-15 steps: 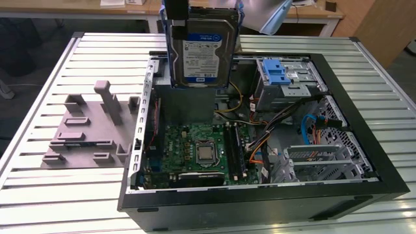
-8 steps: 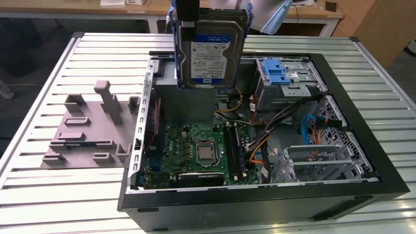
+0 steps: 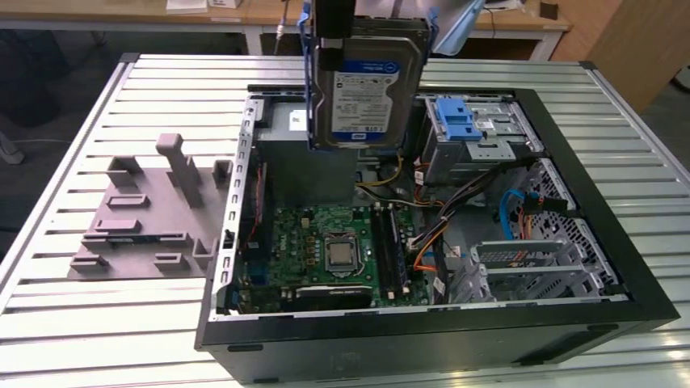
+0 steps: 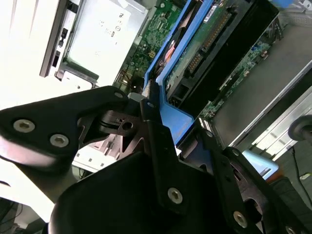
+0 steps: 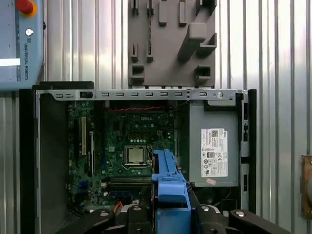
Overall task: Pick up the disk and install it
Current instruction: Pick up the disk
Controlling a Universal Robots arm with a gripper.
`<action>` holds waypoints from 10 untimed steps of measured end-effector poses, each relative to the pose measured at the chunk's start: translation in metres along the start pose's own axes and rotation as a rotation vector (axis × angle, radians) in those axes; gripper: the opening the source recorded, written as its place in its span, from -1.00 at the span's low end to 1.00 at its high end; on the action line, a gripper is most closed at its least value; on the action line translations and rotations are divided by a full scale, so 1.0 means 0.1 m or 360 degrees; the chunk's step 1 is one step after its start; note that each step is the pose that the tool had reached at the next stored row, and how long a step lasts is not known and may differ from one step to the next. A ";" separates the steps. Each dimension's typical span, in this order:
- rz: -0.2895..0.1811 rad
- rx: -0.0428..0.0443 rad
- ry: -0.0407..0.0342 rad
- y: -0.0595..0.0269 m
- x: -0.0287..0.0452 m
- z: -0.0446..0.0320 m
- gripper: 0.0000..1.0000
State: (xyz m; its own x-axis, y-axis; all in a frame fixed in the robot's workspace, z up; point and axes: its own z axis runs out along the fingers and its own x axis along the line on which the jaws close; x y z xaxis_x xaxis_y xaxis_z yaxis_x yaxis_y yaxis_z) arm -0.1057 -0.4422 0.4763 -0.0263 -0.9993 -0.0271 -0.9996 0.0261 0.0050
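The disk (image 3: 367,81), a silver drive with a blue-and-white label in a blue bracket, hangs upright above the back of the open computer case (image 3: 431,327). My gripper (image 3: 361,20) is shut on its top edge, at the top of the exterior view. In the second wrist view the black fingers (image 4: 156,141) clamp the blue bracket, and the disk's (image 4: 207,41) green circuit side runs away from them. In the first wrist view my gripper (image 5: 170,217) holds the disk's blue bracket (image 5: 169,187) over the motherboard (image 5: 131,146).
Inside the case are a grey power supply with a white sticker (image 5: 214,148), a drive bay with a blue latch (image 3: 466,129) and loose cables (image 3: 506,210). A grey fixture plate (image 3: 151,210) lies on the slatted metal table (image 3: 65,323) at the exterior view's left.
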 end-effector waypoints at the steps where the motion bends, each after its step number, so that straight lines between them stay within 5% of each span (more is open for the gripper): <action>1: 0.0000 0.0000 0.0000 -0.020 0.004 0.000 -0.27; 10: 0.0000 0.0000 -0.0001 -0.207 0.044 -0.002 -0.27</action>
State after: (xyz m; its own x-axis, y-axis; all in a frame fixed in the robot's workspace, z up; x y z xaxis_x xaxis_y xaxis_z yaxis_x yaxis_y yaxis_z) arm -0.0851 -0.4472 0.4764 -0.0263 -0.9993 -0.0278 -0.9996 0.0261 0.0051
